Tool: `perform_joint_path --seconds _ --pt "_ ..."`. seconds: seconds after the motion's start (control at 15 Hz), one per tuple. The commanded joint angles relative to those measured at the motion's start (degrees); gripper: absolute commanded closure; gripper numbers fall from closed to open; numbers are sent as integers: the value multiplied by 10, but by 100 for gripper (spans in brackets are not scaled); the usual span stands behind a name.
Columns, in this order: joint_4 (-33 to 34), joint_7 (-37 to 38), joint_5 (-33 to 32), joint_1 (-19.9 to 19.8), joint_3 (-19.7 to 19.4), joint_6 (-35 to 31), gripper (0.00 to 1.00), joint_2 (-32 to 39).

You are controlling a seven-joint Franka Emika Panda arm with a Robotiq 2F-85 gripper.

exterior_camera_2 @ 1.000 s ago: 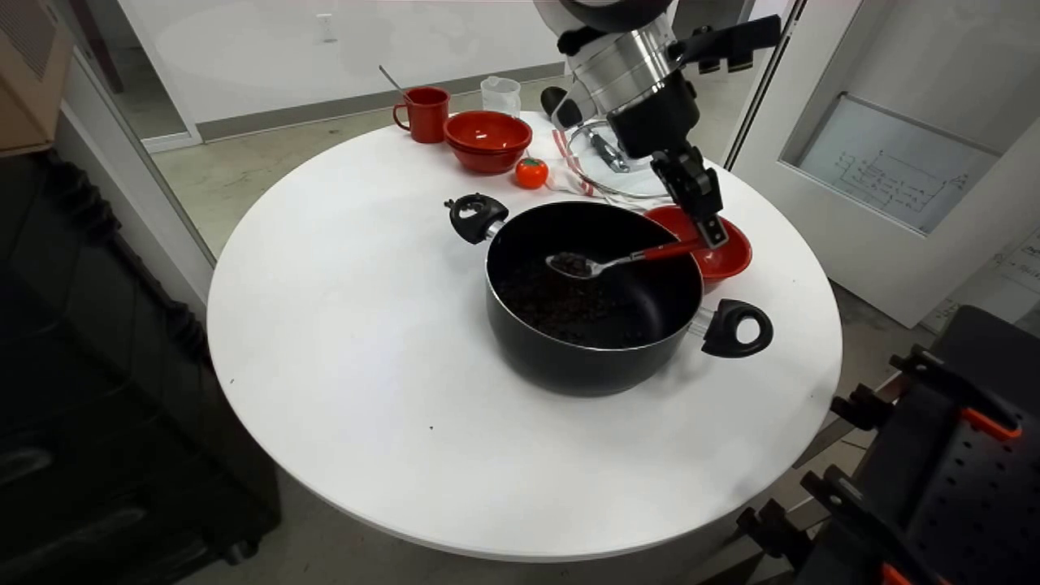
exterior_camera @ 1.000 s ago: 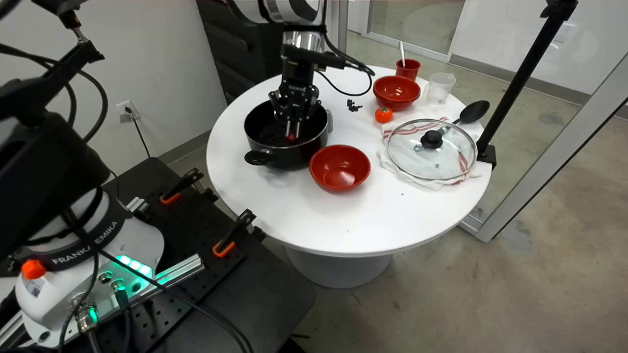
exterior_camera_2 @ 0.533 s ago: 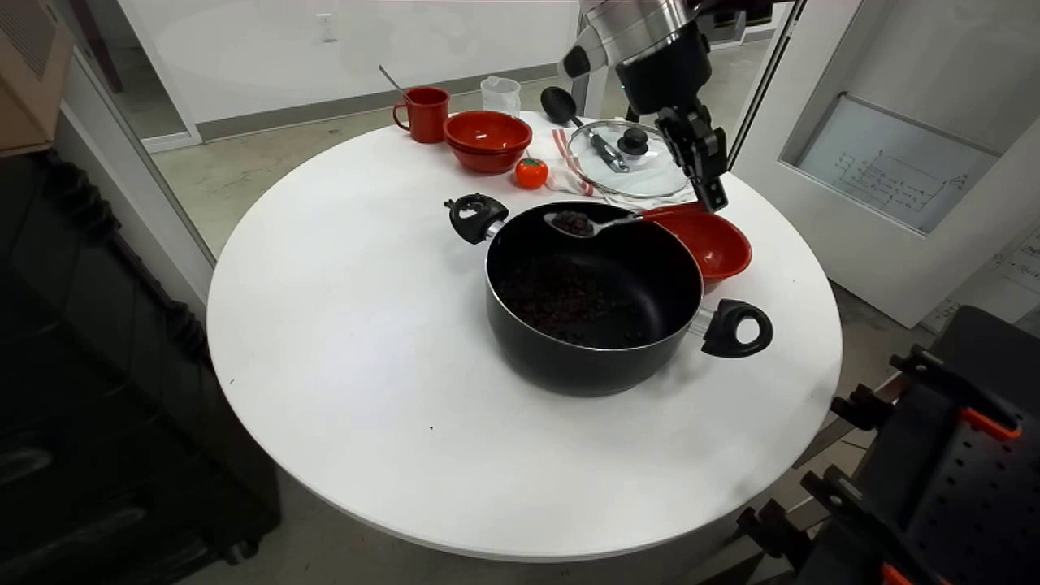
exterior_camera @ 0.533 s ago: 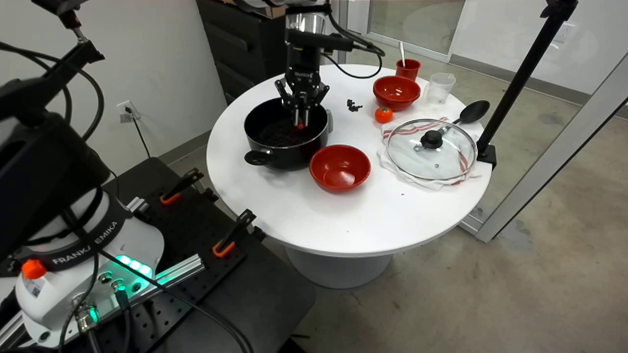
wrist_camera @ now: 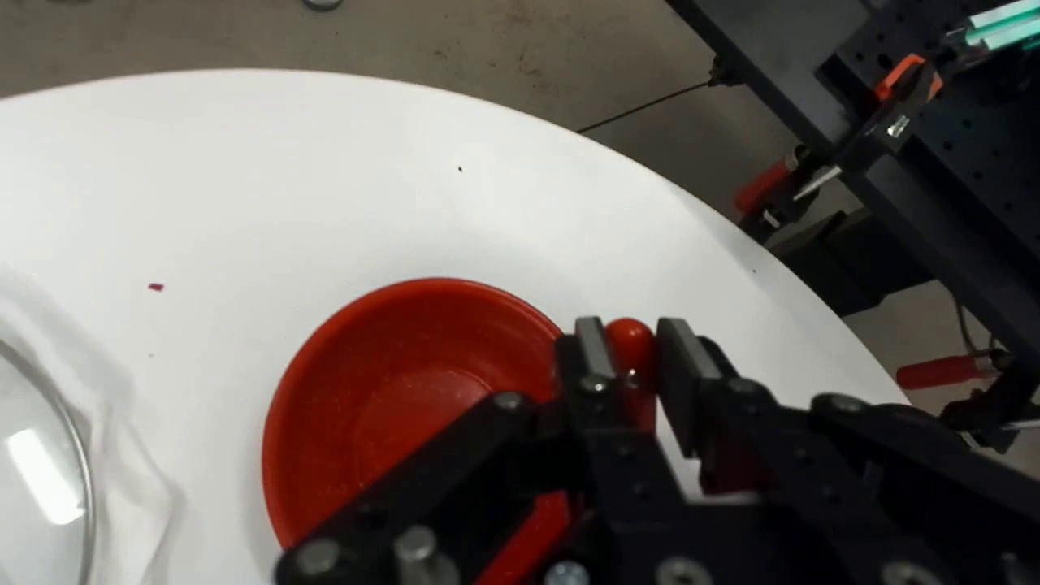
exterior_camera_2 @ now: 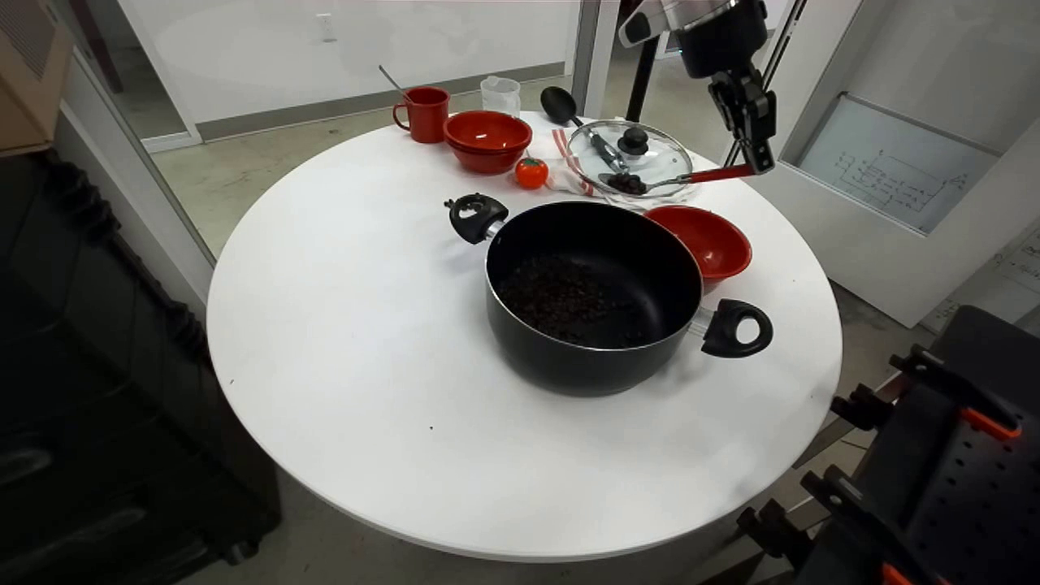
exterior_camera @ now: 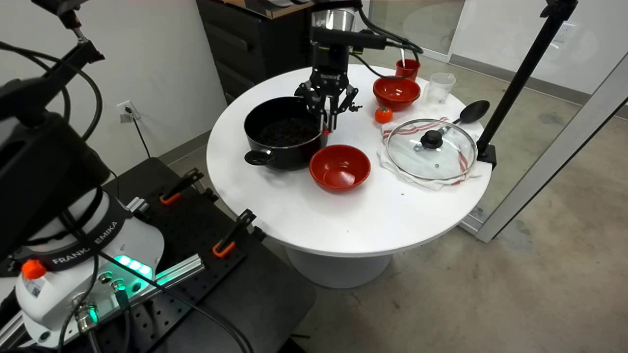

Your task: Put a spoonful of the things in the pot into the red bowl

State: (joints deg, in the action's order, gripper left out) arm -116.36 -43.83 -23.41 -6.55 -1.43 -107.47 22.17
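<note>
One loaded spoon, pinched in gripper, newly lifted out of pot, apparently due for emptying into red bowl.

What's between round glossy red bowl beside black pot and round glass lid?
In an exterior view, from the bowl: white tabletop, then an edge of white, red-striped cloth.

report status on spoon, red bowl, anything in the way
Jaws shut on red-handled spoon, dark bits aboard. Red bowl beside black pot, empty. Nothing seen blocking.
</note>
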Motion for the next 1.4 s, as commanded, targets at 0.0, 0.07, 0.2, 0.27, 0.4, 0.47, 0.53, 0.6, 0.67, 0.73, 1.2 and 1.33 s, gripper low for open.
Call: perform_joint_path --seconds 0.0,0.07,0.2,0.27,0.4,0.47,0.53,0.6,0.67,0.73,1.2,1.33 --pt "-12 -27 -11 -27 -21 -17 95 -17" --pt "-13 -34 -11 -35 -28 -18 95 -18" --pt "-10 -44 -14 -49 -42 -17 95 -16" --pt "-10 -51 -17 -58 -51 -16 95 -16" --pt "-9 -63 -29 -75 -67 -19 95 -14" --pt "-8 -70 -33 -82 -74 -20 95 -14" --pt "-7 -76 -40 -89 -81 -22 95 -12" --pt "-5 -82 -45 -95 -87 -24 95 -11" --pt "-7 -89 -53 -101 -93 -31 95 -12" --pt "-7 -94 -58 -106 -97 -36 95 -11" --pt "-76 -101 -121 -114 -115 -108 95 -35" --pt "-106 -88 -148 -112 -117 -139 95 -39"
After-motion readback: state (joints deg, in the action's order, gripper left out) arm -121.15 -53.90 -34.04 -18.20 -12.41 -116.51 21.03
